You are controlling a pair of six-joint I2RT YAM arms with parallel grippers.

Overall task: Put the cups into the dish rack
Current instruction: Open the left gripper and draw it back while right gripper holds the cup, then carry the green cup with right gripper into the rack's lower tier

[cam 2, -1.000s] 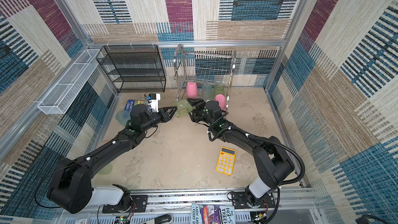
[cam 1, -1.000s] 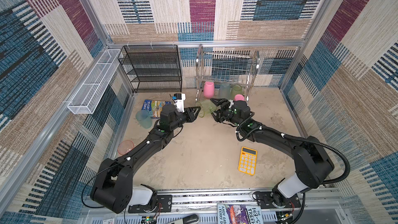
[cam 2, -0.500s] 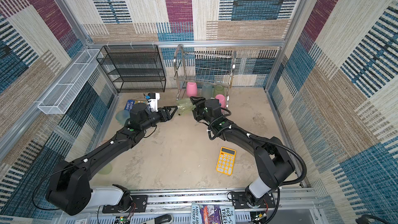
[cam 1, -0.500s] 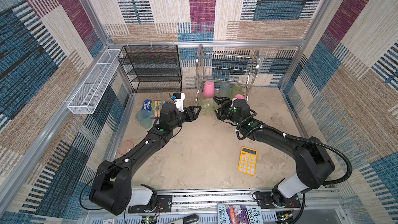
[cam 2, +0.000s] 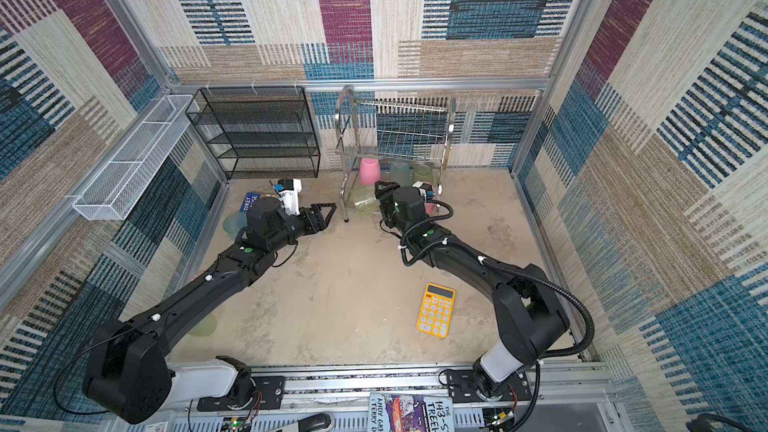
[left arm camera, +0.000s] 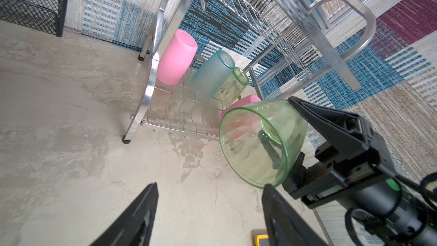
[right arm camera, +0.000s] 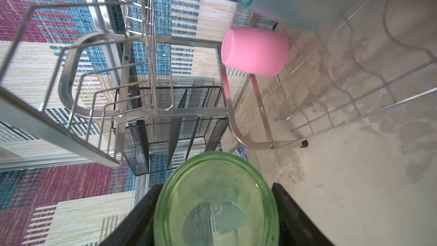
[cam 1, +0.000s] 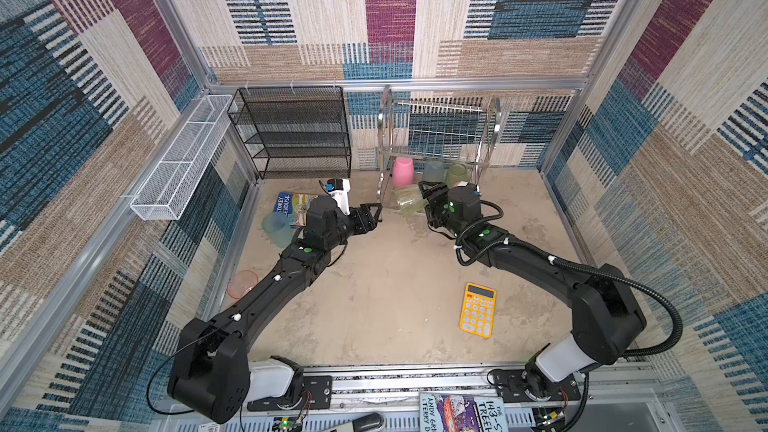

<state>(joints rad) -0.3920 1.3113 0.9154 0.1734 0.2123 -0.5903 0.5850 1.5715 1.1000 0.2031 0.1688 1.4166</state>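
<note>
My right gripper [cam 1: 424,200] is shut on a translucent green cup [cam 1: 409,201], held on its side at the front of the dish rack [cam 1: 436,130]. In the right wrist view the green cup [right arm camera: 216,199] fills the gap between the black fingers. My left gripper [left arm camera: 210,185] is open and empty, just left of the rack. The lower tier holds a pink cup [left arm camera: 176,56], a teal cup [left arm camera: 210,74], a green cup [left arm camera: 233,86] and another pink cup [left arm camera: 241,105]. A teal cup [cam 1: 276,228] and a salmon cup [cam 1: 242,284] stand on the floor by the left arm.
A black mesh shelf unit [cam 1: 291,130] stands left of the rack, and a white mesh trough [cam 1: 178,160] hangs on the left wall. A yellow calculator [cam 1: 478,309] lies on the floor near the right arm. A book [cam 1: 291,205] lies under the left wrist.
My left gripper has opened, let go of the green cup and drawn back a little to the left. The right gripper has kept the cup and carried it toward the rack.
</note>
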